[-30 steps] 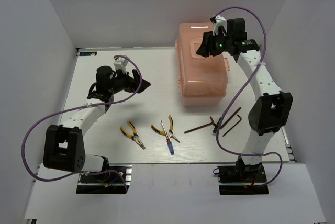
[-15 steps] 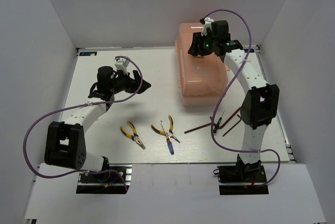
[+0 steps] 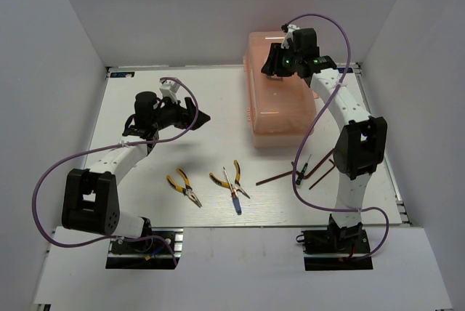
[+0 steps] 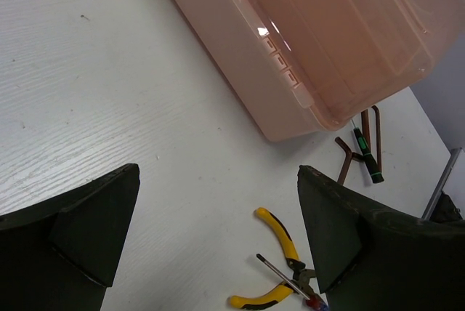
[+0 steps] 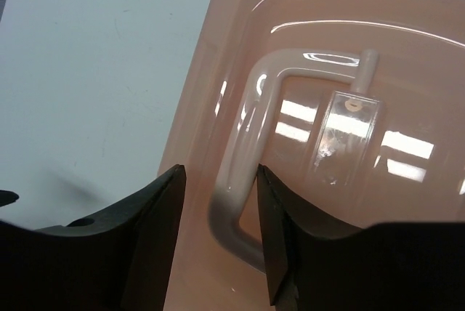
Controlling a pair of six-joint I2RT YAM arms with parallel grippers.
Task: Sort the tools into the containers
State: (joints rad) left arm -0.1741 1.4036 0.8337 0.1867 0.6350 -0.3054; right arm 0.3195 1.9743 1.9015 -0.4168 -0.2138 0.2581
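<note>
Right gripper [image 5: 218, 195], jaws narrowly parted, straddled the lid handle [image 5: 245, 133] atop the closed toolbox [image 3: 282, 116], clamping nothing yet; that rigid, glossy handle was judged the proper though slippery hold, while left gripper [image 4: 218, 184], spread wide and empty, hung left of the toolbox.

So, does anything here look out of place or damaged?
Nothing looks broken or spilled. The tools simply lie loose on the table: yellow pliers, a screwdriver, hex keys, while the pink toolbox is shut.
</note>
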